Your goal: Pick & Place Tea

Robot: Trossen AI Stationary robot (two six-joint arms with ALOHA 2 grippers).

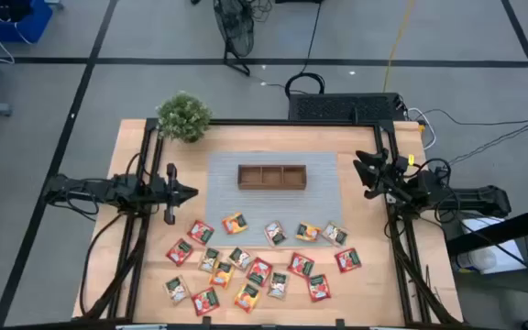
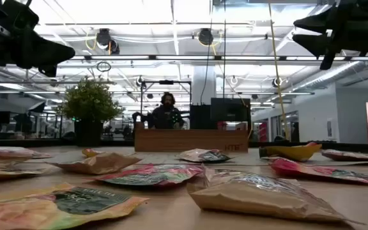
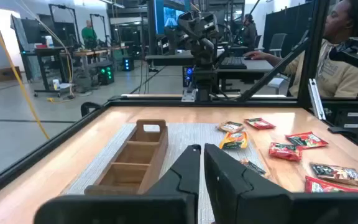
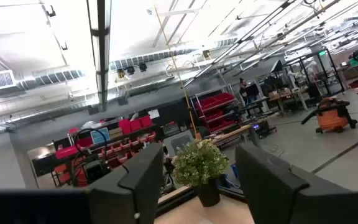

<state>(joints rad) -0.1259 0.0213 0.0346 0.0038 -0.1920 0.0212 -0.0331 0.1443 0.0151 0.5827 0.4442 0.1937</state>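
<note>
Several tea packets (image 1: 250, 266) in red, green and orange-yellow wrappers lie flat and scattered over the near half of the table. The brown three-compartment wooden tray (image 1: 272, 176) sits on a grey mat (image 1: 324, 206) at mid-table. My left gripper (image 1: 193, 192) hovers at the table's left, above the mat's left edge, shut, with nothing between its fingers. My right gripper (image 1: 363, 174) hangs high at the table's right, open, tilted up toward the far-left plant; it holds nothing.
A potted green plant (image 1: 184, 116) stands at the far left corner. A black frame rail (image 1: 273, 122) runs along the table's far edge. In the left wrist view a person (image 3: 347, 43) sits beyond the table's right side.
</note>
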